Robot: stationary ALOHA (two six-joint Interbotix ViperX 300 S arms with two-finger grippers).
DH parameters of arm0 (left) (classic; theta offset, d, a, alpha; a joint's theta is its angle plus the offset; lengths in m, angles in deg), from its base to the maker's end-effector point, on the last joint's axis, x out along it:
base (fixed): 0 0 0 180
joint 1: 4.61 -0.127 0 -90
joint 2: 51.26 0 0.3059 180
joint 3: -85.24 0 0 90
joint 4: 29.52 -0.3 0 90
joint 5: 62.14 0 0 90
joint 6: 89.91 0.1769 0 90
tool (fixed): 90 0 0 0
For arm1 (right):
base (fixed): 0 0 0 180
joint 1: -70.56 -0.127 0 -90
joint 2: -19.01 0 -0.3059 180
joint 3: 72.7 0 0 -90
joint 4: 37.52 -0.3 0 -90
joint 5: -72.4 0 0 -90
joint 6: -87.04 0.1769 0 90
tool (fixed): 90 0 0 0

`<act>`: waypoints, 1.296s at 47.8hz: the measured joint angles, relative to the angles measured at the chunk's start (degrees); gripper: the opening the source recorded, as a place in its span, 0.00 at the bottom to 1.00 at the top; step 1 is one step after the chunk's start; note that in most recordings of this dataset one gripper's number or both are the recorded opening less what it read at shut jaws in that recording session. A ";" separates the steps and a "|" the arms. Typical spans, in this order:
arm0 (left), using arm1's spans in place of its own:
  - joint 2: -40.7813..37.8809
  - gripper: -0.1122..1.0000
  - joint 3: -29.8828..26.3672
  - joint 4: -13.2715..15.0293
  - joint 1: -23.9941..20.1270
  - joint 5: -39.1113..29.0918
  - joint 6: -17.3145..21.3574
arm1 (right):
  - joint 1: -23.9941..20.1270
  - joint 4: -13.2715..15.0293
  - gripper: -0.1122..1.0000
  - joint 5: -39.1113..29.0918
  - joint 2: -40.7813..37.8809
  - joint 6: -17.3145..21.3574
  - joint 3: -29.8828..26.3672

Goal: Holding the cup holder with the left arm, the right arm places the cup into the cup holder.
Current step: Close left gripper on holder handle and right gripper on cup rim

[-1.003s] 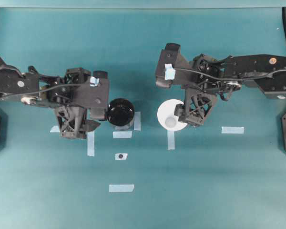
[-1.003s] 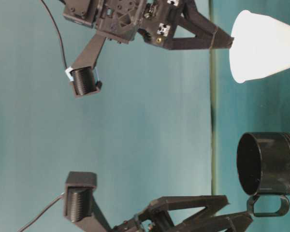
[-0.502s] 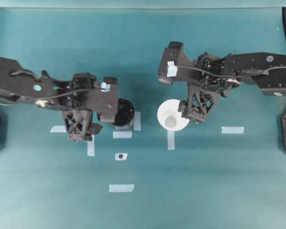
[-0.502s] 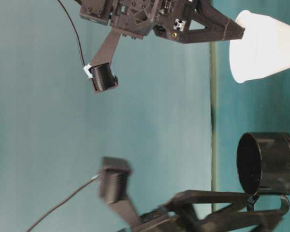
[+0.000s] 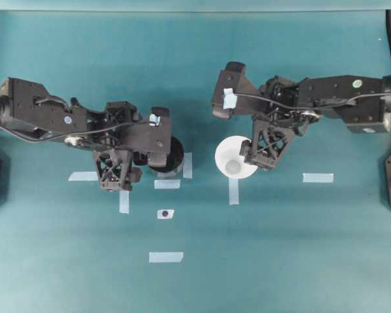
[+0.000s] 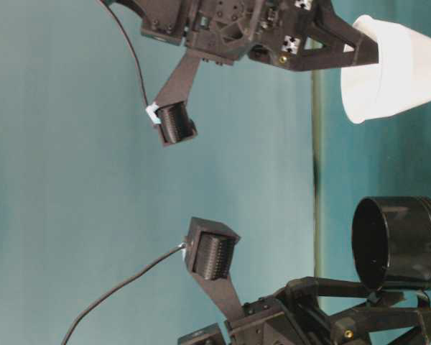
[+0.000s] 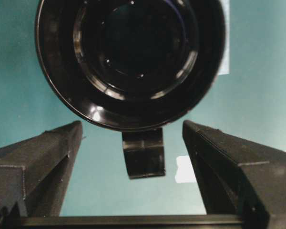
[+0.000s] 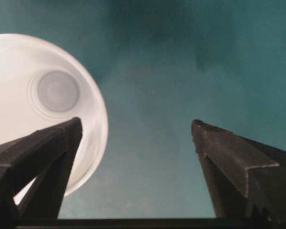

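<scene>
Cup holder (image 7: 131, 62) sits mid-frame on my table (image 5: 280, 261), its handle tab between the left end effector (image 7: 133, 157) fingers, spread wide; one white cup (image 5: 233, 160) just left of my wide-open right end effector (image 8: 136, 157), nothing held

Bare table lay between the right gripper's (image 8: 133, 138) spread jaws; its left finger blocked part of the cup's (image 8: 43, 100) rim.
</scene>
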 measured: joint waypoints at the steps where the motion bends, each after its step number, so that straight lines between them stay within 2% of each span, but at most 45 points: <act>1: -0.09 0.93 0.00 0.00 0.00 -0.09 0.00 | 0.00 0.09 0.97 0.09 -0.09 0.09 0.00; 62: -0.97 0.92 0.00 0.00 -0.18 0.00 -0.44 | 0.00 0.09 0.97 1.32 -3.08 0.00 -0.79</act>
